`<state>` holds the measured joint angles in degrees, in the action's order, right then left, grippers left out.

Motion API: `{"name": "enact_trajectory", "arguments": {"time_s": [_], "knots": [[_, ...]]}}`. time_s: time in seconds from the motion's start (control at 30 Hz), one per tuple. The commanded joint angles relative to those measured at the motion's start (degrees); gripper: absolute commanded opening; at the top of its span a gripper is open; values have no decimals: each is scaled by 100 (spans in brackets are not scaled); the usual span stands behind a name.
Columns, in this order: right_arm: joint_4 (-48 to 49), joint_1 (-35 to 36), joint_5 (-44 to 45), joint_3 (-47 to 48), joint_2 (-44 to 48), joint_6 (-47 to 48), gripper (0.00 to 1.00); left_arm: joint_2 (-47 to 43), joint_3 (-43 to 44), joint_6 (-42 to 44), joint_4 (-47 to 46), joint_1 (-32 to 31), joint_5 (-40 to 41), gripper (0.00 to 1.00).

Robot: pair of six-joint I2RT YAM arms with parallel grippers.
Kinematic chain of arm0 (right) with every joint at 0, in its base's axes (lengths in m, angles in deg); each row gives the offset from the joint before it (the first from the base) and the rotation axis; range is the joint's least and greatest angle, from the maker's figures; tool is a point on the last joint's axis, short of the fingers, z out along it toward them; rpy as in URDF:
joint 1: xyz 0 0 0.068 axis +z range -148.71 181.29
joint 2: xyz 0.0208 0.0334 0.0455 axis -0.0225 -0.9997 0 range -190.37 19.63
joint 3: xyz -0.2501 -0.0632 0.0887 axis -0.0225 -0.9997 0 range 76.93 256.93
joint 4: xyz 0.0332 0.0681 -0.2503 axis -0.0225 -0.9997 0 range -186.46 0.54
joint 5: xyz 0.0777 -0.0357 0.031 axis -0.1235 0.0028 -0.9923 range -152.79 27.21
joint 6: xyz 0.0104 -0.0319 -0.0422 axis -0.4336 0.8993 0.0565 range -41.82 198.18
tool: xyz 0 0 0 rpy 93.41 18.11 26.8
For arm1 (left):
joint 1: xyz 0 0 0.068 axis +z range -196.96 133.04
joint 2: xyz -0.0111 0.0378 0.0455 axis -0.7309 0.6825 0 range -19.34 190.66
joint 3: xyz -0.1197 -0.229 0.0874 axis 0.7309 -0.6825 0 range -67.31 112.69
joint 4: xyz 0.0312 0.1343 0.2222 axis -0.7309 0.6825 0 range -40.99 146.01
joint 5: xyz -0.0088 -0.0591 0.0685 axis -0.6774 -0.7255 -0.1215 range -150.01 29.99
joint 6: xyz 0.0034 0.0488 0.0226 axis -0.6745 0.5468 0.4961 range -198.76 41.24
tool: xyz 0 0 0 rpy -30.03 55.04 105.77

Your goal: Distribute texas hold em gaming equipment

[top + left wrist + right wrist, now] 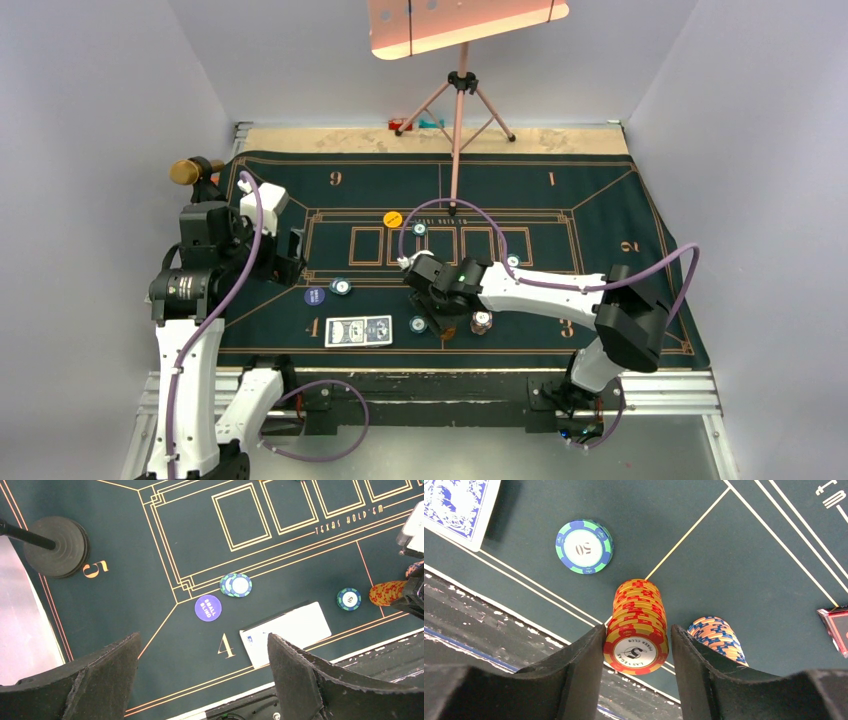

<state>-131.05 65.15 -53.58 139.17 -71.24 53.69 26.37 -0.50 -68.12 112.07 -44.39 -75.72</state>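
Tall stack of yellow-and-red ridged poker chips [638,600], white printed label on the top chip. It stands upright with its base on the dark green gold-lined felt mat [600,200]. Top view: close to the mat's 6 o'clock border, roughly between seat numbers 4 and 3.

Right end effector [638,632] straddles the stack. Matte black rough-textured fingers [574,680] sit tight on both sides of the top chips, a sliver of gap on one side. Cannot tell if it is actually clamping.

Top view, from the stack:
- Single flat green-and-blue chip marked 50 [584,546] at 9 o'clock, near, apart.
- Shorter blue-and-orange chip stack [716,635] at 2 o'clock, just beside, not touching.
- Blue-backed white-bordered playing cards [358,330] further out at 9 o'clock, lying flat along the gold border line.
- Round blue "SMALL BLIND" disc [208,608] at 10 o'clock of the cards.
- Two overlapping teal-and-white chips [236,585] just beside that disc at 2 o'clock.
- Yellow disc [393,218] at 11 o'clock, well apart, by the outlined card boxes.

Left end effector [202,680] is released, coarse black fingers spread wide with nothing between them. It hovers over the mat's 9 o'clock side near seats 4 and 5.

Room: smooth bare felt at 12 o'clock of the stack. At 6 o'clock the mat edge and a metal rail [690,392] are near. Tan table [300,138] shows beyond the mat's far edge.
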Motion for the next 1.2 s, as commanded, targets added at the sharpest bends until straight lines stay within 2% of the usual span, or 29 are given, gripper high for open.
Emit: {"name": "enact_trajectory", "arguments": {"time_s": [0.0, 0.17, 0.27, 0.6, 0.77, 0.9, 1.17], "knots": [[137, 24, -73, -75, 39, -69, 52, -54, 87, 35, -67, 27, 5, 100], [166, 24, -187, -126, 73, -111, 45, -51, 78, 46, -66, 26, 4, 100], [106, 26, -157, -72, 165, -154, 36, -44, 72, 50, -76, 30, 5, 100], [-230, 15, 5, 513, 332, -164, 16, -31, 61, 36, -100, 28, -31, 100], [-226, -58, 102, 944, 192, -77, 13, 6, 16, 37, -102, 31, -98, 100], [-84, -122, 102, 1558, -256, 35, 12, 114, -127, -7, -198, 30, -134, 100], [98, -210, -123, 3413, -2106, 269, 10, 282, -83, -224, -282, 25, -112, 100]]}}
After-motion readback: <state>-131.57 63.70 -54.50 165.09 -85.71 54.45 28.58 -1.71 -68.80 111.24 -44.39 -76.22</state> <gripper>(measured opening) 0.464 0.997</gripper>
